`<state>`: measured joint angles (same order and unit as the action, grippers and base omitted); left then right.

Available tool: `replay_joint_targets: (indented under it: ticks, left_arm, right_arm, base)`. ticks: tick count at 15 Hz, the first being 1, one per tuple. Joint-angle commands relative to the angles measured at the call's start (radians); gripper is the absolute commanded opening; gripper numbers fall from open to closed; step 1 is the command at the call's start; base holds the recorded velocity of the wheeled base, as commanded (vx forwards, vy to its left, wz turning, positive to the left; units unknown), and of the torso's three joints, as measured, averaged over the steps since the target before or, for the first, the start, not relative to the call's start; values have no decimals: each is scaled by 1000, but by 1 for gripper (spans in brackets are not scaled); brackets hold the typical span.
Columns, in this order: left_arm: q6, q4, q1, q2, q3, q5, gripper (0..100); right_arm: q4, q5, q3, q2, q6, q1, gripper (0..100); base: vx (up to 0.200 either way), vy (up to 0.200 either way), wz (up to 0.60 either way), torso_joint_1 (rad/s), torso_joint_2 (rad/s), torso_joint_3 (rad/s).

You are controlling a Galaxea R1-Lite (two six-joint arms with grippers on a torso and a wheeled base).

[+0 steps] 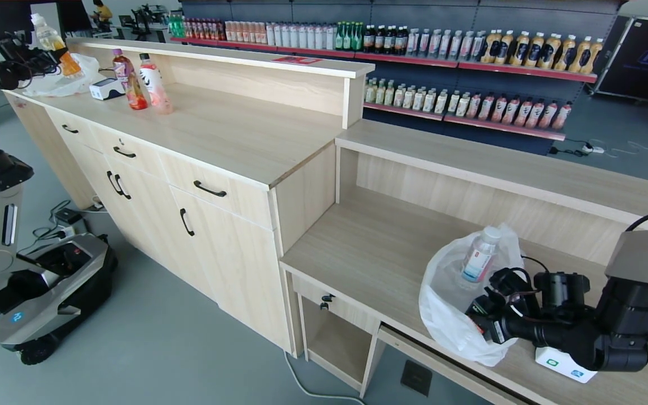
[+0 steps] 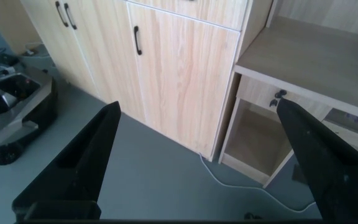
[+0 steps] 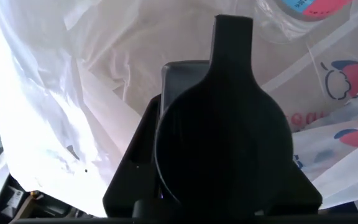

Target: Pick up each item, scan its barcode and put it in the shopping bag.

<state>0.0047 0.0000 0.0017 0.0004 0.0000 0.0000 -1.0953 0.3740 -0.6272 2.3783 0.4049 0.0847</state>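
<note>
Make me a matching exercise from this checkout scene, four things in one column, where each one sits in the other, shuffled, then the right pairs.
1. clear plastic bottle with white cap
2. white plastic shopping bag
3. plastic bottle of red drink
4. small white box

A. on the tall wooden counter
B. on the low wooden desk, right of the bag
C. upright inside the bag
D. sitting open on the low desk

Pairs: 1-C, 2-D, 3-A, 4-B
</note>
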Motion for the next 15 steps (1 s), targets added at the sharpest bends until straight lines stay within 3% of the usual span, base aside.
replay_joint_targets:
  ticks: [1,2,3,11,15]
  left_arm:
    - [0,0,0,0,0,0,100]
    - [0,0,0,0,0,0,100]
    - [0,0,0,0,0,0,100]
    - [0,0,0,0,0,0,100]
    - [0,0,0,0,0,0,100]
  right_arm:
    - [-1,0,-2,18,0,0,0]
    - [-1,0,-5,18,-1,0,0]
    - [-1,0,-8,19,-3,0,100]
    - [2,8,6,-142,-41,-2,100]
    - [34,-44,146,-380,-57,43,100]
  base:
    - [0,0,0,0,0,0]
    - [0,0,0,0,0,0]
    - [0,0,0,0,0,0]
    - [0,0,0,0,0,0]
    - [0,0,0,0,0,0]
